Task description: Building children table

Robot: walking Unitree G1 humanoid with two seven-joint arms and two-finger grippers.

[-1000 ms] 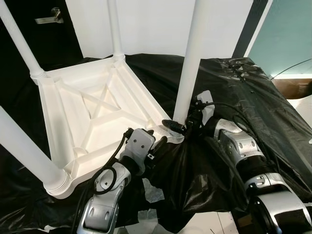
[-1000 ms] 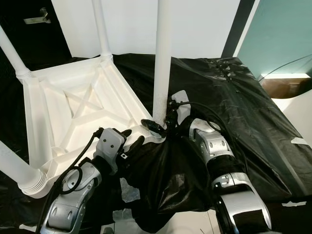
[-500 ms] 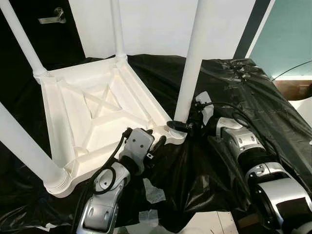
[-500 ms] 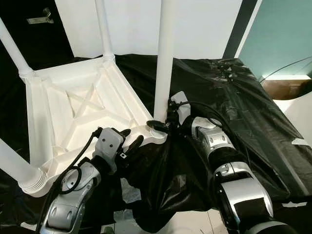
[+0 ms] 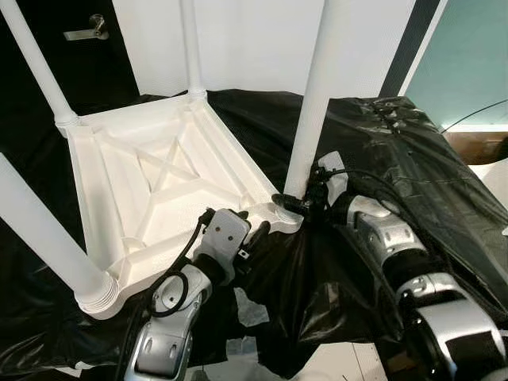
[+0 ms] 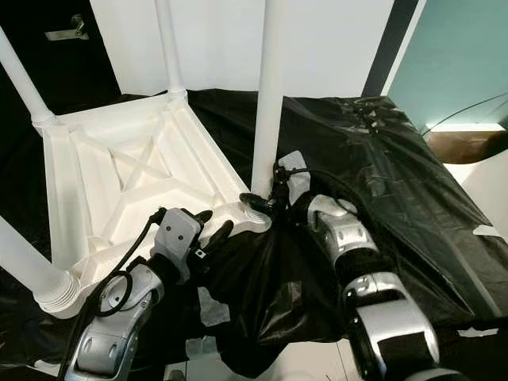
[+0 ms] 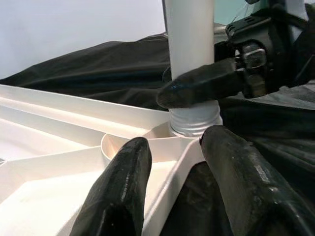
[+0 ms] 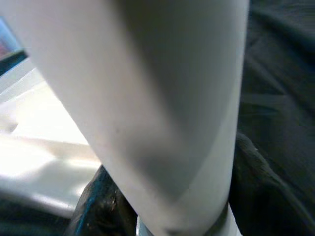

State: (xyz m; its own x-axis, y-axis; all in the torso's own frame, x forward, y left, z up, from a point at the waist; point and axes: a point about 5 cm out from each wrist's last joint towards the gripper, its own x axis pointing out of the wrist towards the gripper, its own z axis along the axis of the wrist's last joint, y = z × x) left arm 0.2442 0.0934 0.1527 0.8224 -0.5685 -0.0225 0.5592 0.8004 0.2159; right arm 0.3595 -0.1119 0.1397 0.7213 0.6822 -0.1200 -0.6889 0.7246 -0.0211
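Observation:
The white children's table lies upside down on a black sheet, with its white legs pointing up. My right gripper is shut on the near-right leg just above its ribbed base at the table corner. The leg is blurred and very close in the right wrist view. My left gripper sits at the same corner, open around the table's rim, one finger inside the frame and one outside. In the left wrist view a right finger crosses the leg.
A crumpled black plastic sheet covers the worktop under and around the table. Three other legs stand tall around the frame. Behind are a dark door with a handle and a white wall.
My right wrist has shifted a little around the base of the leg, still gripping it. The left gripper has stayed around the rim. The camera has moved slightly.

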